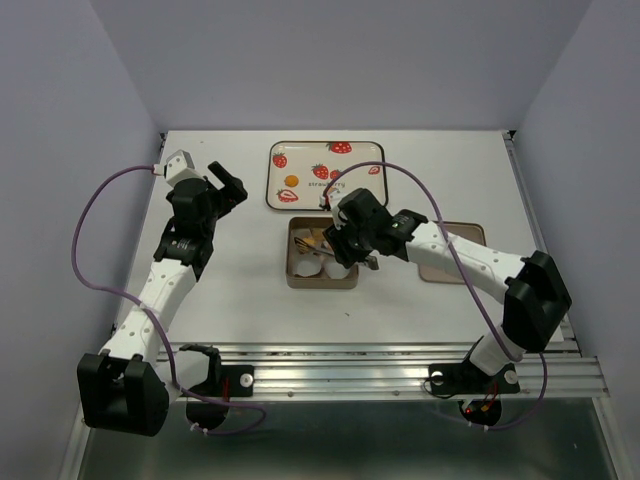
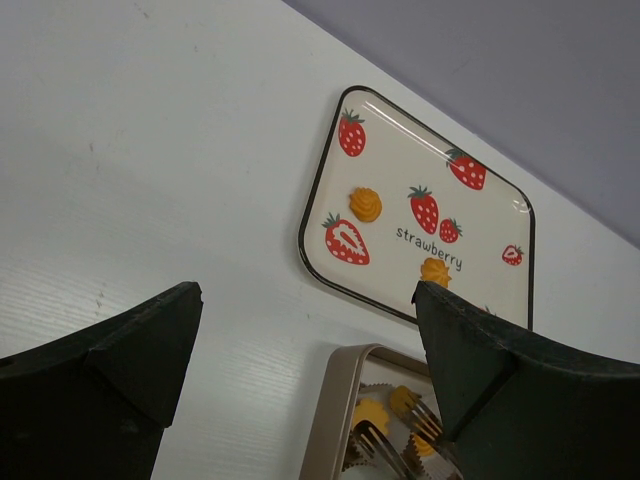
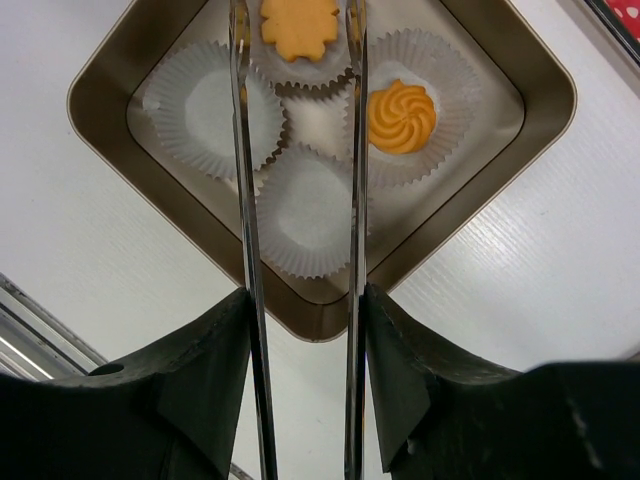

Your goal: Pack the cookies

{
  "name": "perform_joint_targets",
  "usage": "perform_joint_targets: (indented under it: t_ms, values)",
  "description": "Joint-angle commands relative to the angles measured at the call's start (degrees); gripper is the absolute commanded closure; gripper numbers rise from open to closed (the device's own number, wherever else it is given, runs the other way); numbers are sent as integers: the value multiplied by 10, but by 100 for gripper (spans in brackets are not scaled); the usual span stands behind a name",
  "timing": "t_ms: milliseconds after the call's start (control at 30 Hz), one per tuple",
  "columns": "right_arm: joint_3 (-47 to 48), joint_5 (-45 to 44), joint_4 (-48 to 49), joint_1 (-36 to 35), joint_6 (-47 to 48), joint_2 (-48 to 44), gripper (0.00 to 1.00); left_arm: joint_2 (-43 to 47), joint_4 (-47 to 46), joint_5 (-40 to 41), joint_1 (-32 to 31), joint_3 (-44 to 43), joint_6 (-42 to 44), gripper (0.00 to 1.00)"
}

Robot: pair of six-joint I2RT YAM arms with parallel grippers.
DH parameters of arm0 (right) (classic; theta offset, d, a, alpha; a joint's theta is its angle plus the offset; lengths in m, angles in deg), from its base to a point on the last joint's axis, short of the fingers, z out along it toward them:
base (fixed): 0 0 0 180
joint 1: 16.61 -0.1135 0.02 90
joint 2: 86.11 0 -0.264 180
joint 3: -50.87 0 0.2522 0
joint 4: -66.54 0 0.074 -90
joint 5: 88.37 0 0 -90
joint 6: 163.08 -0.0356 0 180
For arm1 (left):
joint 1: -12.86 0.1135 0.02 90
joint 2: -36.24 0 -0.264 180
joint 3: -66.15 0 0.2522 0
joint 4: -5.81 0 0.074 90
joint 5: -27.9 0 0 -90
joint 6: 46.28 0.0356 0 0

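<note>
Two orange-yellow cookies lie in white paper cups in the brown square tin (image 3: 130,60): a flat one (image 3: 299,25) and a swirled one (image 3: 401,115). My right gripper (image 3: 305,300) is shut on metal tongs (image 3: 245,200), whose arms reach over the tin on either side of the flat cookie. Two of the tin's paper cups (image 3: 213,105) are empty. On the strawberry tray (image 2: 322,185) lie two more cookies (image 2: 365,203) (image 2: 434,270). My left gripper (image 2: 305,295) hangs open over the bare table left of the tray. In the top view the right gripper (image 1: 355,225) is above the tin (image 1: 322,282).
A flat brown piece (image 1: 468,236) lies on the table to the right of the tin, partly under the right arm. The table's front edge is a metal rail (image 1: 400,365). Grey walls close in the back and both sides.
</note>
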Motion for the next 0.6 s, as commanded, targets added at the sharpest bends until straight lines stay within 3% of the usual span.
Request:
perform_joint_targets:
  t_ms: [0, 367, 433, 567]
  values:
    - [28, -2, 29, -6, -1, -41, 48, 21, -19, 1, -3, -2, 9, 1]
    - [31, -107, 51, -6, -19, -92, 49, 23, -16, 7, -3, -5, 10, 1]
    - [36, -130, 59, 15, -20, -90, 48, 24, -13, 14, -3, -5, 11, 1]
    - [53, -87, 83, 76, -30, -70, 47, 27, -12, 18, -3, -6, 11, 1]
